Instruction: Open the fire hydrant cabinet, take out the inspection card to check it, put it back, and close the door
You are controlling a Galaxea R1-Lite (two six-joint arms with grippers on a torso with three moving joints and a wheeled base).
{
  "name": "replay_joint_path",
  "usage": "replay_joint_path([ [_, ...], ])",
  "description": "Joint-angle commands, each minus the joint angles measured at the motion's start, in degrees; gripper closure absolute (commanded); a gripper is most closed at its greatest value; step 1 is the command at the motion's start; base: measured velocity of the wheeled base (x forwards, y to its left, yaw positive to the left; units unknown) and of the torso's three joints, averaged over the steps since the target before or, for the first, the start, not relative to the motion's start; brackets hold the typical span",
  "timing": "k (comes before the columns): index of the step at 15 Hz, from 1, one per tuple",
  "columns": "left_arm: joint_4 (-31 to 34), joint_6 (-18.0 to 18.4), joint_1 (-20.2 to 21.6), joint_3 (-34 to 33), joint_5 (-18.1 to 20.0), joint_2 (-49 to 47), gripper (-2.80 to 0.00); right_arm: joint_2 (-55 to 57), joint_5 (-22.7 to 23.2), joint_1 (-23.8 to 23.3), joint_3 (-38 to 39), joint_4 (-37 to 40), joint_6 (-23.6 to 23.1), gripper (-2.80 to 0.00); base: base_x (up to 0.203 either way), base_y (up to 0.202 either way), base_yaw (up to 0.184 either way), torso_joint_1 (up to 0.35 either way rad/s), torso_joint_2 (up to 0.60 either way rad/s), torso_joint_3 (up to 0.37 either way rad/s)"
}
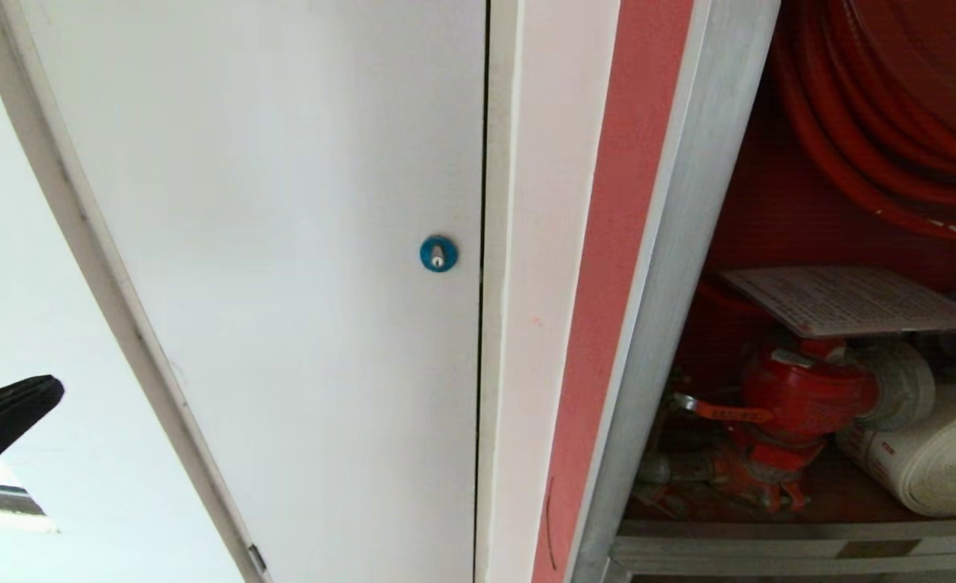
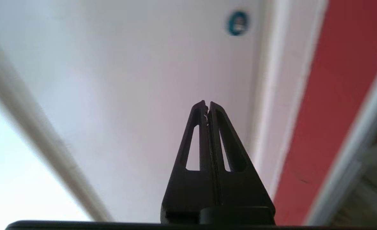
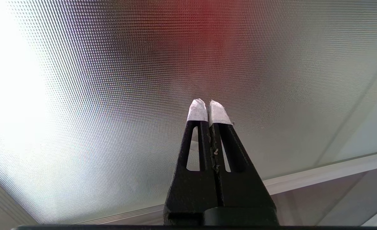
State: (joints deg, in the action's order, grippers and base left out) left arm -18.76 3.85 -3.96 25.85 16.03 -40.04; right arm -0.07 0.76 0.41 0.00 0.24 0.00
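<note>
The fire hydrant cabinet (image 1: 672,267) stands open at the right of the head view, silver frame around a red inside. The inspection card (image 1: 850,300), a whitish sheet with fine print, lies flat on top of the red hydrant valve (image 1: 801,397). My left gripper (image 2: 207,103) is shut and empty. It shows as a black tip (image 1: 44,393) low at the far left, well away from the cabinet opening. My right gripper (image 3: 209,101), with white-taped tips, is shut and empty before a dotted glass pane (image 3: 111,80). I cannot tell whether that pane is the door.
A plain white panel (image 1: 283,202) with a blue round lock (image 1: 438,253) fills the middle and left. A red strip (image 1: 607,324) runs beside the cabinet frame. Inside are a red hose reel (image 1: 890,121) above and a white rolled hose (image 1: 939,461) to the right of the valve.
</note>
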Motion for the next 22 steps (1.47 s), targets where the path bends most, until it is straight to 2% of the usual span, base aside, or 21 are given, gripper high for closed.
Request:
replay_joint_path([
  [1, 0.1, 0.1, 3.2, -2.0, -0.4, 6.5, 0.0, 0.0, 0.0, 0.0, 0.0, 0.0, 0.0, 0.0, 0.0, 0.0, 0.0, 0.0, 0.0, 0.0],
  [5, 5.6, 0.5, 3.6, -4.5, -2.1, 18.5, 0.0, 0.0, 0.0, 0.0, 0.0, 0.0, 0.0, 0.0, 0.0, 0.0, 0.0, 0.0, 0.0, 0.0],
  [8, 9.3, 1.6, 3.4, -6.0, -7.9, 25.6, 0.0, 0.0, 0.0, 0.0, 0.0, 0.0, 0.0, 0.0, 0.0, 0.0, 0.0, 0.0, 0.0, 0.0],
  [16, 9.7, 3.2, 3.9, -19.5, -9.2, 39.6, 0.0, 0.0, 0.0, 0.0, 0.0, 0.0, 0.0, 0.0, 0.0, 0.0, 0.0, 0.0, 0.0, 0.0],
  [18, 9.4, 3.9, 3.9, -21.9, -12.3, 40.1, 0.0, 0.0, 0.0, 0.0, 0.0, 0.0, 0.0, 0.0, 0.0, 0.0, 0.0, 0.0, 0.0, 0.0],
  [22, 9.3, 5.1, 3.9, -26.2, -13.4, 40.1, 0.0, 0.0, 0.0, 0.0, 0.0, 0.0, 0.0, 0.0, 0.0, 0.0, 0.0, 0.0, 0.0, 0.0],
])
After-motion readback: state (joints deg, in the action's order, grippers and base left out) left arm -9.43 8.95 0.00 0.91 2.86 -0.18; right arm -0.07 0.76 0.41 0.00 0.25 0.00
